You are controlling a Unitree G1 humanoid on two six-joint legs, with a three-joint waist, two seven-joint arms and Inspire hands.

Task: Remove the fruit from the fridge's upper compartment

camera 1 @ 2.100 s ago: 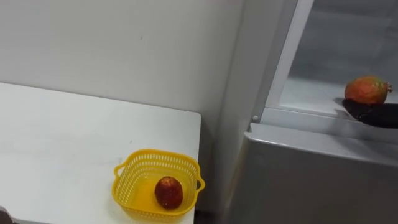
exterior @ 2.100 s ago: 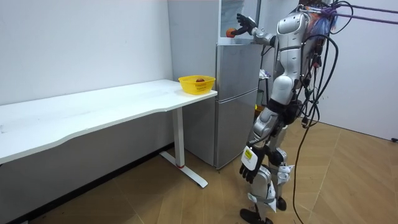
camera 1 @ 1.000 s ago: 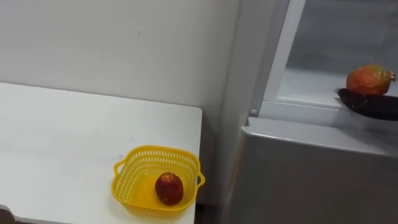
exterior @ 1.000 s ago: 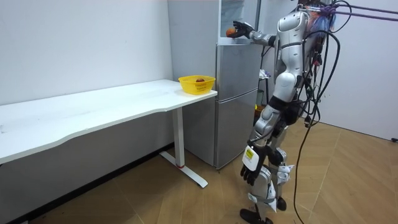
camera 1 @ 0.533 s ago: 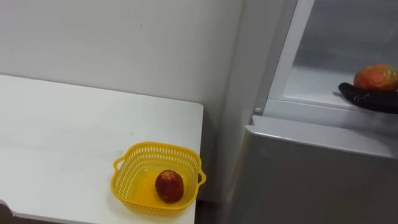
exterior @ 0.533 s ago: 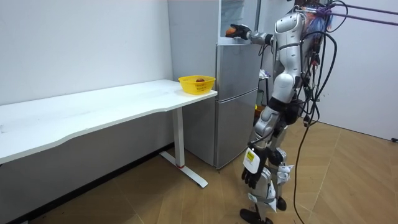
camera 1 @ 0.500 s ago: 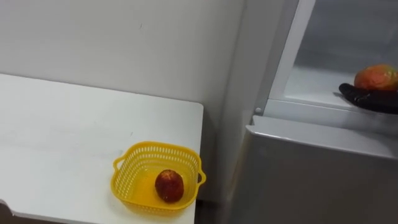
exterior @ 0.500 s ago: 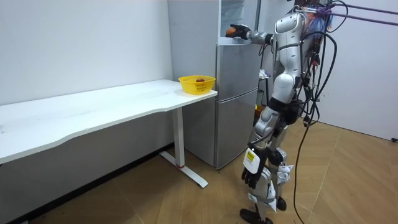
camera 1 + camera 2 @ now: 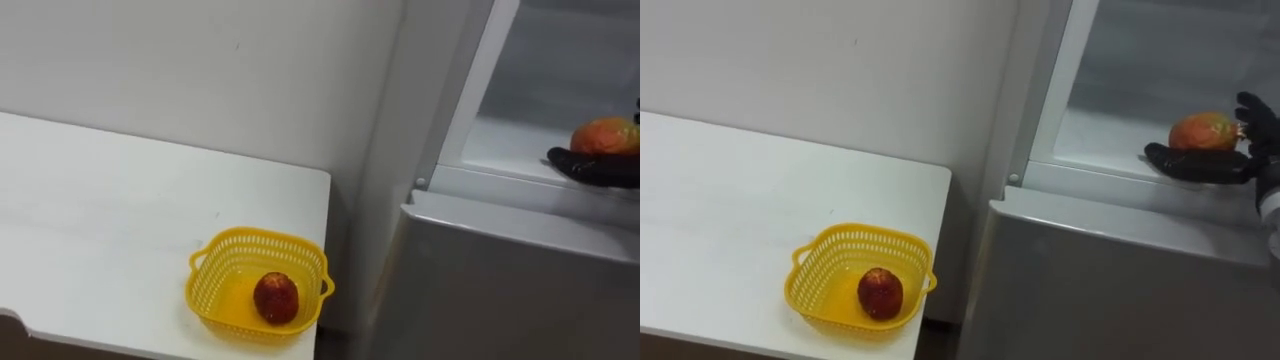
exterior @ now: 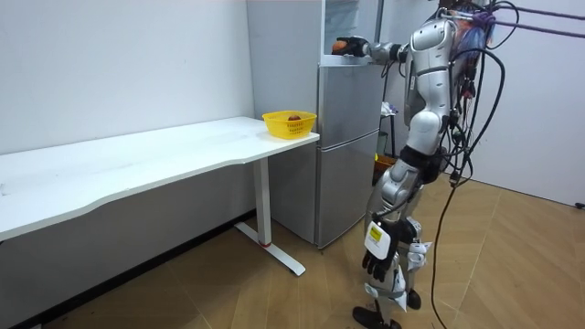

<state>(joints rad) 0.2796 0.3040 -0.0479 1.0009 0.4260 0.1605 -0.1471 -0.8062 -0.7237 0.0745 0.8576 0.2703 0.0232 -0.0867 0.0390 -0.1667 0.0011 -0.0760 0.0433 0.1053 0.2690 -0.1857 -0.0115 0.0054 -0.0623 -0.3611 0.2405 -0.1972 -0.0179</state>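
An orange-red mango-like fruit (image 9: 1205,130) lies on the white shelf of the open upper fridge compartment (image 9: 1110,140). My right hand (image 9: 1200,163) reaches in from the right. A dark eggplant lies along the front of the fruit and my thumb stands up at the fruit's right end. The hand is open, close to the fruit. In the room view I stand facing the grey fridge (image 10: 347,146), with that hand (image 10: 356,46) at the top compartment beside the fruit (image 10: 340,43). My left hand (image 10: 377,263) hangs relaxed by my leg.
A yellow basket (image 9: 212,256) with a dark red fruit (image 9: 276,297) in it sits at the corner of the white table (image 9: 100,220), just left of the fridge. The closed lower fridge door (image 9: 500,290) is directly below my right hand.
My right hand has gone from raised with spread fingers at the compartment's edge to lower down, by the fruit's right end. The eye views have shifted slightly.
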